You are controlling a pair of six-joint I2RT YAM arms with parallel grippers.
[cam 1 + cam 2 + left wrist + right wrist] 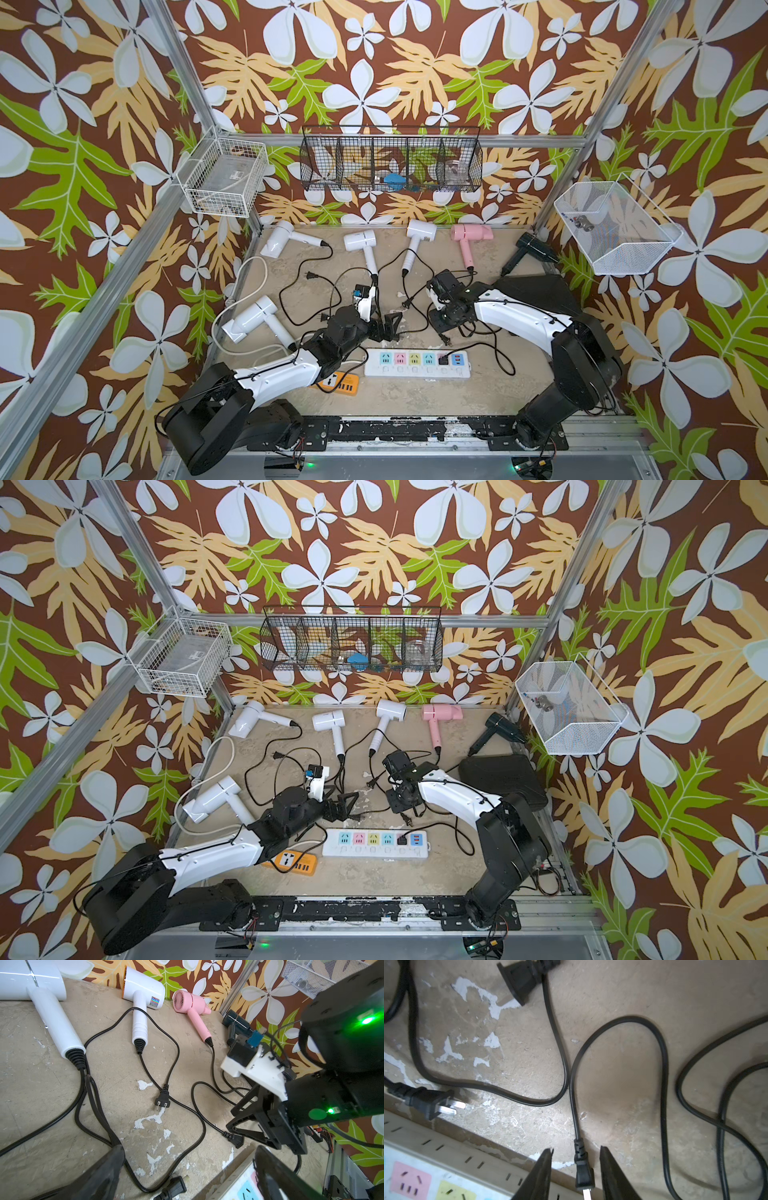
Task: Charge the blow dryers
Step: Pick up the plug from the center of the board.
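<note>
Scuffed beige worktop (415, 399): by its front edge the white power strip (415, 365) carries one seated plug (443, 360), so five cords seem left to do. Just beyond, the right claw (576, 1148) straddles a loose plug (584, 1177), not yet pinching; the left claw (189, 1148) hangs spread, empty. Six blow dryers (420, 230) lie farther: five along the far edge, one by the left edge.

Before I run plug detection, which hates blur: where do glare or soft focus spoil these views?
In both top views, light is even and detail sharp. In the left wrist view the loose plug is crisp, but a green lamp flares and the white dryer glares. In the right wrist view the nearest plug at the right gripper reads well; the cord at the edge is smeared.
</note>
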